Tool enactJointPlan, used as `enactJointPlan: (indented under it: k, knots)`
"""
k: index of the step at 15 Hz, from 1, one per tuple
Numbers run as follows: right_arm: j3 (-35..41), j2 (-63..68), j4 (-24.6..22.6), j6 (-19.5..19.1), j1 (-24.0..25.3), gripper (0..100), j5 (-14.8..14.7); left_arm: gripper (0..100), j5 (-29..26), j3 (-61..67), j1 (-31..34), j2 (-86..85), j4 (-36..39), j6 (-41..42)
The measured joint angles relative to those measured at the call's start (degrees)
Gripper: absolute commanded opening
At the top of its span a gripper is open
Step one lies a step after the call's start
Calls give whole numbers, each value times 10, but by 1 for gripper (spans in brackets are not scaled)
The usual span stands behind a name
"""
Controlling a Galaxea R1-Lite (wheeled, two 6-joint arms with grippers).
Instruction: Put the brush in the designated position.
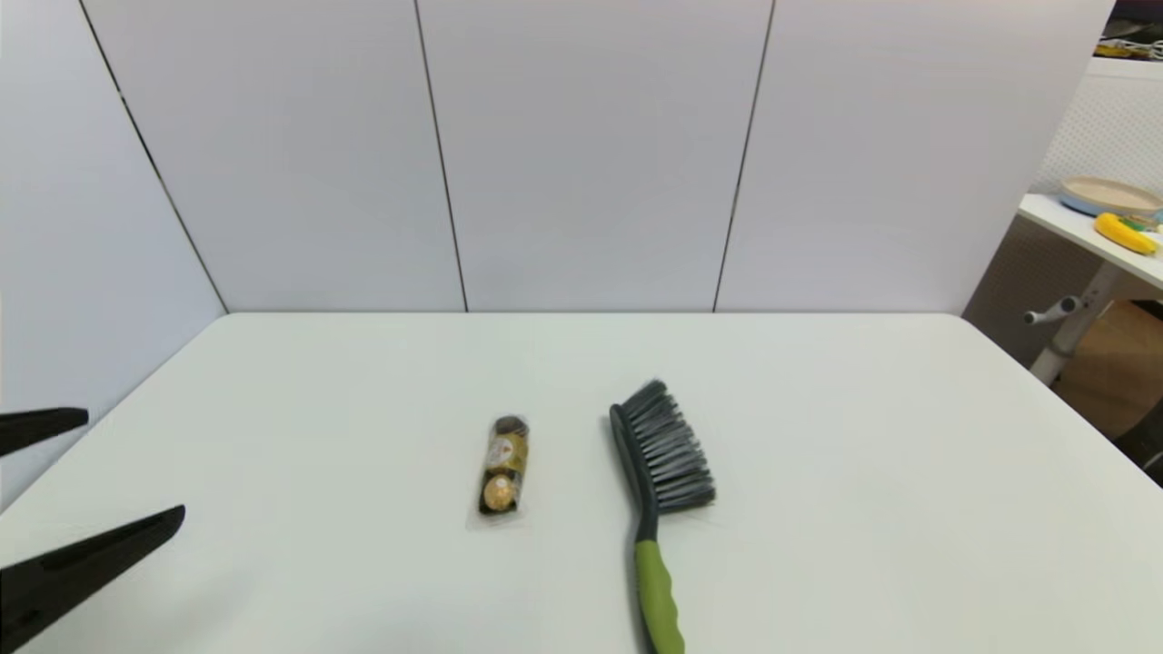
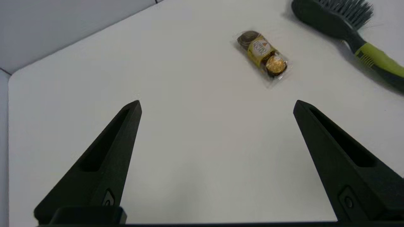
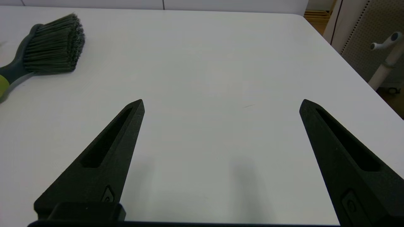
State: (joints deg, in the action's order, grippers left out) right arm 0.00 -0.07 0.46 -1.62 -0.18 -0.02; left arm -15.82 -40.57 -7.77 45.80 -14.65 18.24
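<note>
Currently: brush (image 1: pixel 661 481) flat on worktop (image 1: pixel 863 472), handle near | chocolate pack (image 1: pixel 502 465) just left | left claw (image 1: pixel 127 472) spread, far left | right claw (image 3: pixel 221 105) spread, holding nothing

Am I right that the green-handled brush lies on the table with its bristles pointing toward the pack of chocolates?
Not quite. The brush does lie on the table, but the head view shows its bristles pointing away from the pack of chocolates, toward the robot's right.

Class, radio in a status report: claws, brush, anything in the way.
Left claw open, empty, over table's left side. Right claw open, empty. Brush flat on table, untouched. Chocolate pack left of brush, apart.
</note>
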Motion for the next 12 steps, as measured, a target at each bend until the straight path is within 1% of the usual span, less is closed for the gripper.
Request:
enactJointPlan:
  k: [3,7,9,11,12]
  knots:
    - [0,0,0,0,0,100,0,100,6,150,44,-62,97,-25]
    - [0,0,0,0,0,100,0,100,49,333,66,-166,224,-50]
    - [0,0,0,0,0,100,0,100,78,379,69,-230,232,-61]
    - [0,0,0,0,0,100,0,100,99,396,70,-288,204,-67]
    - [0,0,0,0,0,100,0,100,112,401,71,-319,178,-70]
